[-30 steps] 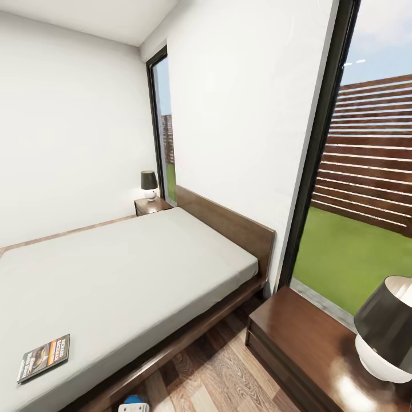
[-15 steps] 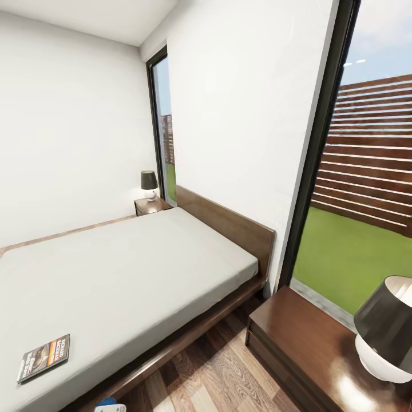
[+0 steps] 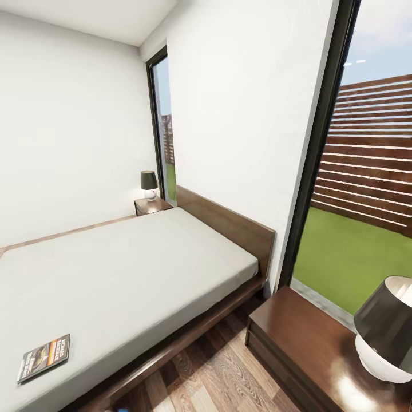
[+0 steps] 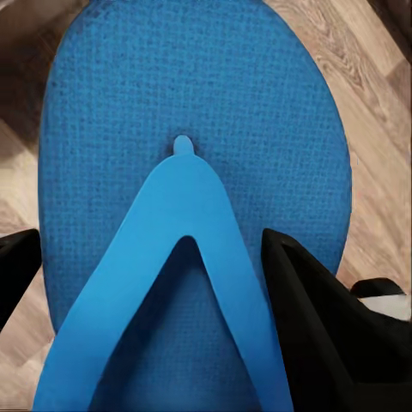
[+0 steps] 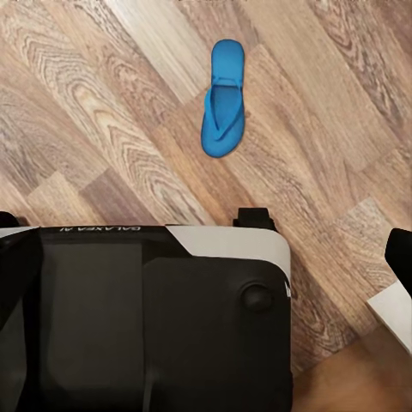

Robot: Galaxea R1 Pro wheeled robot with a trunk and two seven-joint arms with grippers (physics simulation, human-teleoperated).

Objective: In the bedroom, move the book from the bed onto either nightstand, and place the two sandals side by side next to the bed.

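Note:
A bright blue sandal (image 4: pixel 197 94) lies close under the left wrist camera, over wood floor. My left gripper (image 4: pixel 150 245) straddles its V strap, black fingers (image 4: pixel 305 326) against either side, shut on it. A speck of that sandal (image 3: pixel 121 409) shows at the head view's bottom edge. The other sandal (image 5: pixel 225 99) lies flat on the planks, well apart from my open, empty right gripper (image 5: pixel 326 236). The book (image 3: pixel 43 357) rests on the bed (image 3: pixel 131 269) near its front corner. One nightstand (image 3: pixel 151 205) stands at the far side of the headboard, another nightstand (image 3: pixel 303 337) at the near right.
Each nightstand carries a dark-shaded lamp (image 3: pixel 389 329). A strip of wood floor (image 3: pixel 212 372) runs between bed frame and near nightstand. A tall window (image 3: pixel 366 189) fills the right wall. My own black and white base (image 5: pixel 146 318) sits below the right wrist.
The left gripper with the blue sandal has sunk below the head view's bottom edge, leaving only a blue speck. The camera and the room have stayed still.

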